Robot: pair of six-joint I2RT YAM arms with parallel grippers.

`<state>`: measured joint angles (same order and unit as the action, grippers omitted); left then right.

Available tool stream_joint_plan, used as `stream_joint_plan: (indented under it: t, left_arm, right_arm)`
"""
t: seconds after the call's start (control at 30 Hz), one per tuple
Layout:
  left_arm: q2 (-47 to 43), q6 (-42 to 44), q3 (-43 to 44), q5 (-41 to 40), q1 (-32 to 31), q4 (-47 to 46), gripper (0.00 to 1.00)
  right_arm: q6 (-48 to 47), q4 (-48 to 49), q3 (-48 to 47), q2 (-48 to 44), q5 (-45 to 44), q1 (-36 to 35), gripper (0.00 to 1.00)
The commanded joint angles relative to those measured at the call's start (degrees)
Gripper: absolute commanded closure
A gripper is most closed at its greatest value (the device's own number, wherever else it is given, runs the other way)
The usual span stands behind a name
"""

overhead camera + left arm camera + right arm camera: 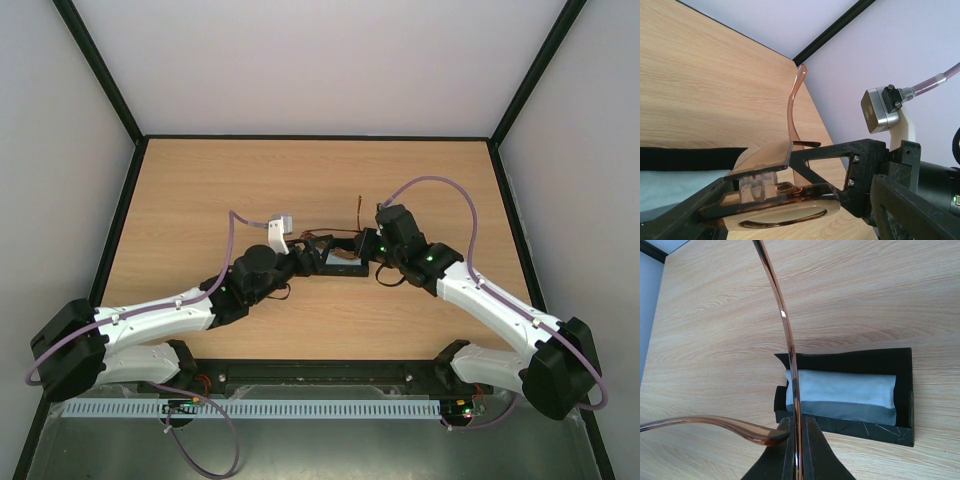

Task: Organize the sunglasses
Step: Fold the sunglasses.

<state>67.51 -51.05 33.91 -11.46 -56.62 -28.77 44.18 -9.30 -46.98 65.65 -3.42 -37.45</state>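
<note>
The sunglasses (771, 158) are brown and amber-tinted, and both grippers hold them just above the table's middle (358, 210). My left gripper (757, 186) is shut on the front frame near the clear nose pads. One temple arm (792, 102) stands upright behind it. My right gripper (798, 442) is shut on a thin temple arm (782, 320), and the other temple arm (705, 423) crosses at lower left. The open black case (860, 360) lies just beyond, with the light blue cloth (840, 390) inside. In the top view the case (345, 269) sits between the left gripper (316, 248) and the right gripper (369, 244).
The wooden table (220, 190) is ringed by a black edge and pale walls. The right arm's camera and purple cable (885, 107) hang close to my left gripper. The case's edge and cloth (670, 182) lie beside the left fingers.
</note>
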Motion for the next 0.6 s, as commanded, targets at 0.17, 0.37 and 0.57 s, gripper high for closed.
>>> stream_joint_plan:
  t: [0.17, 0.37, 0.57]
  left_arm:
    - [0.4, 0.0, 2.1, -1.5, -0.4, -1.3, 0.25]
    - [0.0, -0.1, 2.0, -1.9, -0.4, -0.9, 0.25]
    - [-0.5, -0.3, 1.7, -2.7, -0.4, -0.5, 0.23]
  right_arm:
    - [0.0, 0.5, 1.0, -1.6, -0.2, 0.2, 0.99]
    - [0.0, 0.4, 0.9, -1.6, -0.2, 0.2, 0.99]
    - [0.0, 0.4, 0.9, -1.6, -0.1, 0.2, 0.99]
